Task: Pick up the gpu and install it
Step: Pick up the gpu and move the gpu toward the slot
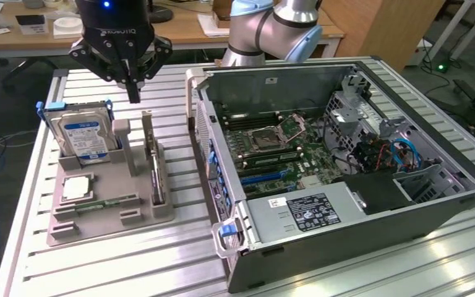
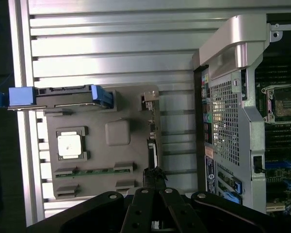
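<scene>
slatted metal table (image 1: 97, 266), office desks behind. on my exterior feed the grey tray (image 1: 114, 218) sits at 9 o'clock with the hard drive (image 1: 85, 133), and the gpu (image 1: 155, 176) stands on edge just to its 3 o'clock side. gripper (image 1: 133, 93) hangs at 11 o'clock, fingers pinched together and holding nothing. open pc case (image 1: 345, 154) at 3 o'clock. my worry: going down with the fingers closed would jab the card's top edge and tip it.
</scene>
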You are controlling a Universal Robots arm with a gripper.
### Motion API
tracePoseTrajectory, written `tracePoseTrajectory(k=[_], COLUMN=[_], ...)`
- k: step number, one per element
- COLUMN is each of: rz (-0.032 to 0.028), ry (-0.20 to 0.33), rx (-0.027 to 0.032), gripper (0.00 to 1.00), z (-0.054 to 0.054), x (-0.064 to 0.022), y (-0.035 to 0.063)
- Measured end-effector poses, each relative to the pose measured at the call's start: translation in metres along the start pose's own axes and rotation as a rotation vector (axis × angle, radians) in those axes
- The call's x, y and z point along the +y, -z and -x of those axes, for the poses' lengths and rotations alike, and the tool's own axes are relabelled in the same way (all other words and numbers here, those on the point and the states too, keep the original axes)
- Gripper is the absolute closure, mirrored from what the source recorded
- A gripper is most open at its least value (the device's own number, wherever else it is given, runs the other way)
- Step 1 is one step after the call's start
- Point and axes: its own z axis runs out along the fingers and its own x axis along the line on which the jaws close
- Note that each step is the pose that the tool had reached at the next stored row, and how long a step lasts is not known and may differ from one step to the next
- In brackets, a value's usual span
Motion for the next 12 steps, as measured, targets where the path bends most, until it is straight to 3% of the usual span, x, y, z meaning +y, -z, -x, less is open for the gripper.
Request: tracePoseTrajectory(k=[12], rz=[0.0], ry=[0.0], rx=[0.0], gripper=[0.89], z=[0.0], x=[0.0], y=[0.0])
